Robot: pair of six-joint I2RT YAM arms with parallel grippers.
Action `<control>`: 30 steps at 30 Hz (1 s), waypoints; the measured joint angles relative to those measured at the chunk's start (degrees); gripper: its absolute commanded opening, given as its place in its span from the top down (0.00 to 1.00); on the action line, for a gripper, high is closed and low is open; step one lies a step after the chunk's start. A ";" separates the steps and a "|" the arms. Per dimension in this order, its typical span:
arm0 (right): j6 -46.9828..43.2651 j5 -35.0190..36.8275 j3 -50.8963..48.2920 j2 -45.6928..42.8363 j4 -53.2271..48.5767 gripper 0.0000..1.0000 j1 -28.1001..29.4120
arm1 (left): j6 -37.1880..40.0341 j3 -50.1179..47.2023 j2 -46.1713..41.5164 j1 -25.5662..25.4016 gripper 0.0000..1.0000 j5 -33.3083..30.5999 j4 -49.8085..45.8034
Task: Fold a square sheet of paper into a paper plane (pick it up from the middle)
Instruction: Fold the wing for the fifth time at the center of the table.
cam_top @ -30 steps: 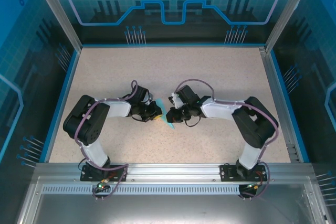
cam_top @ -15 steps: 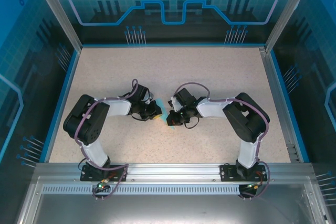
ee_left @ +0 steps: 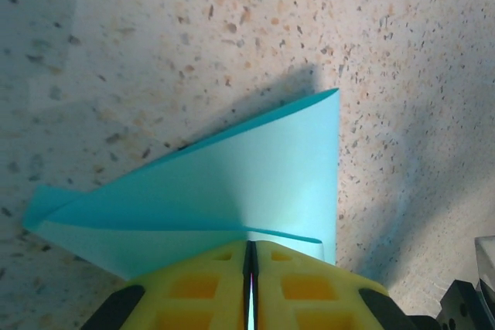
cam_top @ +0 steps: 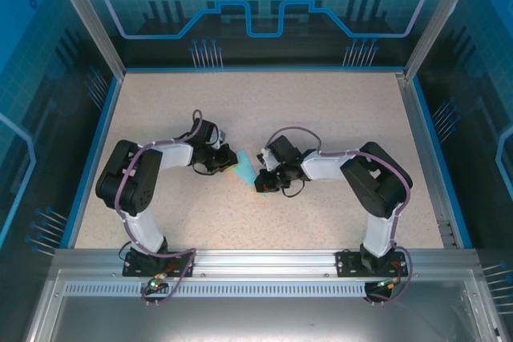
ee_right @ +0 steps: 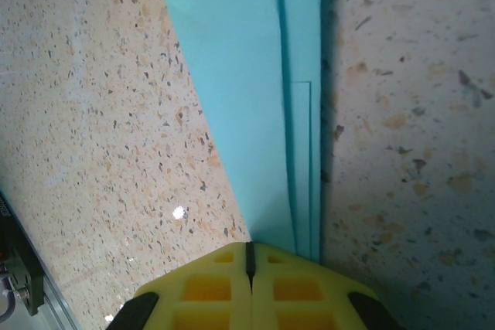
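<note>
a: since the light cyan-blue folded paper dart [cam_top: 244, 169] is pinched at both ends, what is that for?
b: i judge it's to keep the layers tight for a crease. the left fingers [ee_left: 209, 287] are clenched on its wide edge, the right fingers [ee_right: 201, 287] clenched on the narrow end with the stacked folds.
a: where is it?
b: mid-bench, spanning the gap between them, seemingly raised a little, as it casts a shadow.
a: and around?
b: a speckled beige stone-look bench [cam_top: 337, 110], blue-edged, inside a cage of aluminium posts [cam_top: 90, 22] and blue-lit patterned panels [cam_top: 264, 6].

The paper plane [ee_right: 232, 75] runs off the right wrist view's top edge.
</note>
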 measured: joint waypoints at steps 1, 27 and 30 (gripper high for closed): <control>0.02 -0.20 -0.39 -0.07 0.57 0.96 -0.04 | 0.46 0.22 0.39 0.24 0.88 0.00 -0.04; 0.90 -1.44 -3.02 -0.48 4.42 0.97 -0.68 | 2.58 7.23 3.82 8.13 0.85 -3.48 -4.61; 1.09 -1.49 -3.02 -0.48 4.48 0.97 -0.68 | 2.67 7.10 0.57 7.19 0.84 -3.52 -6.25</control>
